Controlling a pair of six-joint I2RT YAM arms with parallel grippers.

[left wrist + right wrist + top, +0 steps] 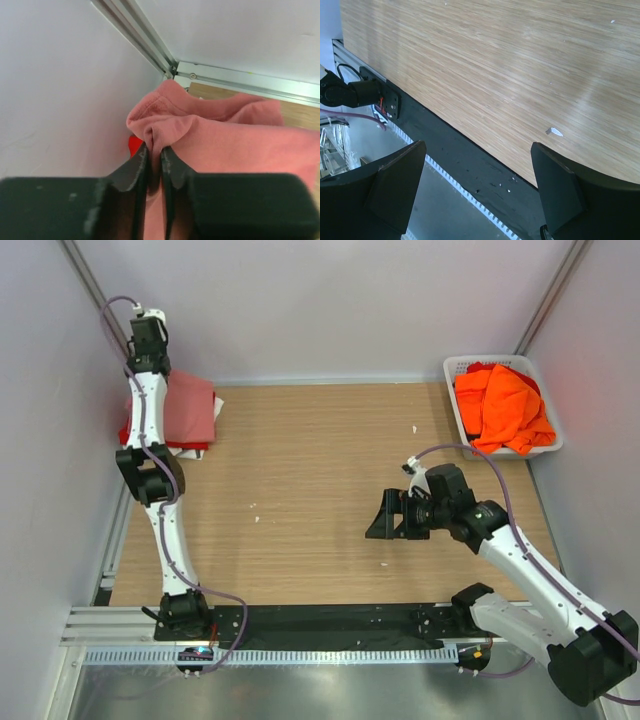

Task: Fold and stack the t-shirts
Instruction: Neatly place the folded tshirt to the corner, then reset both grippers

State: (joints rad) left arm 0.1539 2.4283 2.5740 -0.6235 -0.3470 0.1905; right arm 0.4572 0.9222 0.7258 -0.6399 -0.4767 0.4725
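Note:
A folded dusty rose-pink t-shirt lies at the far left of the table on top of a bright red t-shirt, of which only edges show. My left gripper is shut on a fold of the pink t-shirt near the back-left corner; a sliver of red shows beside the jaws. Bright orange t-shirts lie heaped in the white lattice basket at the far right. My right gripper is open and empty, held above the bare table right of centre.
The enclosure's white walls and aluminium posts close in the back-left corner next to my left gripper. A black strip and metal rail run along the near edge. Small white specks lie on the wood.

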